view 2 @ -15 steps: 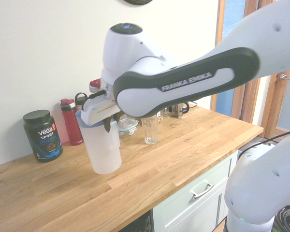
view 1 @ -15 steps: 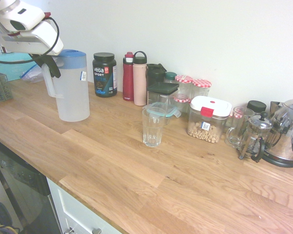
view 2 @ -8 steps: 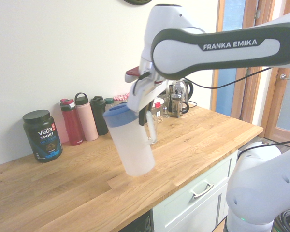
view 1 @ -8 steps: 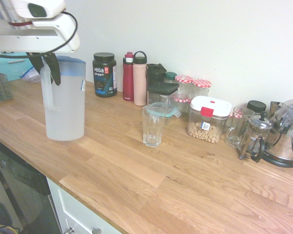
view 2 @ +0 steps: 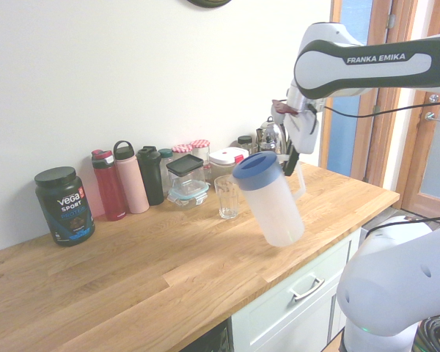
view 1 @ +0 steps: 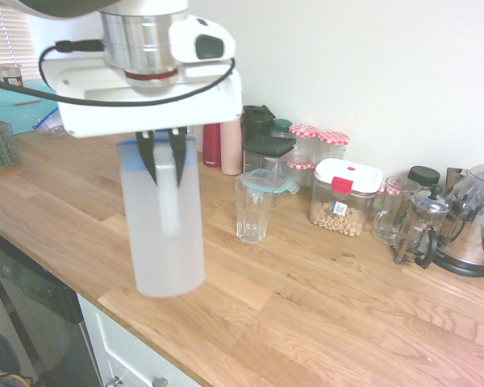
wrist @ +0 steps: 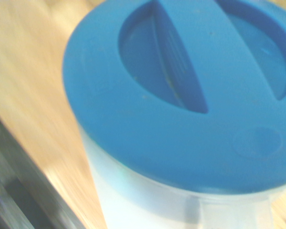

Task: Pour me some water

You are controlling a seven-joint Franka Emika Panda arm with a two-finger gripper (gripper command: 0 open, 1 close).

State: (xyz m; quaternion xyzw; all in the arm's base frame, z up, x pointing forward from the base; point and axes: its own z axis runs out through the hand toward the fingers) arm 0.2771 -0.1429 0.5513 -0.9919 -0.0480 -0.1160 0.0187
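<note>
Second exterior view — we find the gripper [view 2: 291, 163] clamped on the translucent blue-lidded plastic pitcher [view 2: 270, 198], airborne, tilted, beside the empty clear drinking glass [view 2: 227, 196]; bottles and jars line the wall.

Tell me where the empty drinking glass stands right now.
In the first exterior view, the glass stands on the counter, right of the held pitcher, just before the teal-lidded container.

Frosted white pitcher [view 1: 163, 234], blue lid [wrist: 190, 95]
</note>
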